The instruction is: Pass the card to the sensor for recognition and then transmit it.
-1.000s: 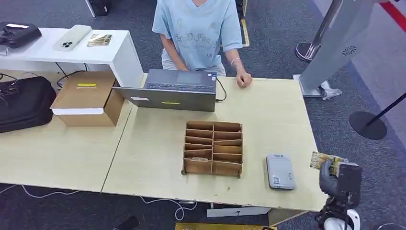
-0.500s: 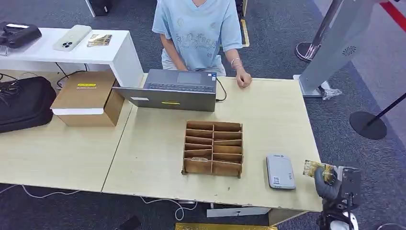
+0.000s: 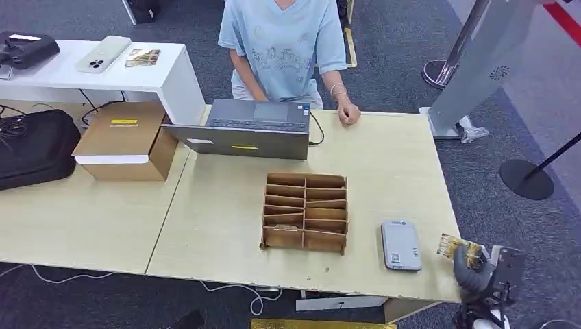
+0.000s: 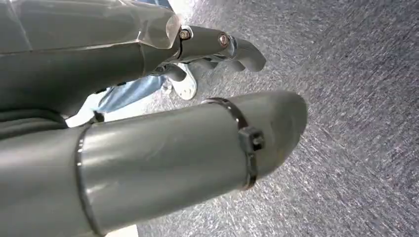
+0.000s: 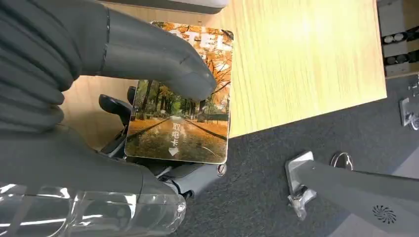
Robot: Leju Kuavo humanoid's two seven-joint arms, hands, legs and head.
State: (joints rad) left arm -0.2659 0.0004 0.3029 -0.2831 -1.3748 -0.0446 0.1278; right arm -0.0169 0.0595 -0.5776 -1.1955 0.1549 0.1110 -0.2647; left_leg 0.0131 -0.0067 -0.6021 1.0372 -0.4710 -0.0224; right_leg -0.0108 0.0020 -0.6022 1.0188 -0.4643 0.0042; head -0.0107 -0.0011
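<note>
My right hand [image 3: 473, 271] sits just off the table's front right corner and holds a card [image 3: 453, 246] printed with an autumn tree scene. Up close, the thumb [image 5: 163, 59] presses on the card [image 5: 183, 123] and darker fingers lie under it. The grey card sensor [image 3: 401, 245] lies flat on the table, just left of the card. My left hand [image 4: 207, 47] hangs over grey carpet with its fingers extended and nothing in it.
A wooden divided organizer [image 3: 305, 212] stands mid-table. A person in a light blue shirt [image 3: 284, 41] sits behind an open laptop [image 3: 250, 127], one hand resting on the table. A cardboard box [image 3: 127, 140] and black bag [image 3: 34, 147] lie on the left.
My right hand has dropped lower and toward me with the card, which is still held beside the sensor.
</note>
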